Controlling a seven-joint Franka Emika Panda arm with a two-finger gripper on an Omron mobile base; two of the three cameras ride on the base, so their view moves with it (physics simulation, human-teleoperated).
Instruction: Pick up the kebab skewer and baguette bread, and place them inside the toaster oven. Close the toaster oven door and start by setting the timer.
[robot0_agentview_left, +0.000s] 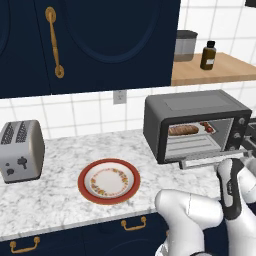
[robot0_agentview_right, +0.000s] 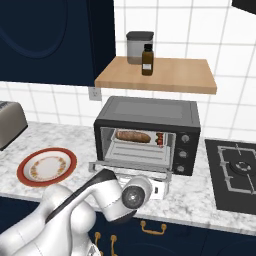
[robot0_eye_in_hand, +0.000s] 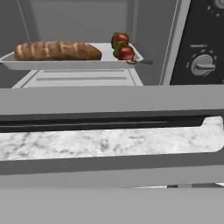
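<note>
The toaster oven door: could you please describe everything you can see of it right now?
The toaster oven door hangs fully open, folded down flat in front of the toaster oven just above the marble counter. It is a wide grey-framed panel; through its glass window the counter shows. A grey bar handle runs along its outer edge, nearest the camera. Behind it, the baguette bread and kebab skewer lie on the tray inside.

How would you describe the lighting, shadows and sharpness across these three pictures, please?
Left base view: flat, even rendered light, only a faint shadow under the plate. Right base view: the toaster oven interior is lit, baguette bread readable though small. Hand view: soft and blocky, the toaster oven door close up, no glare.
</note>
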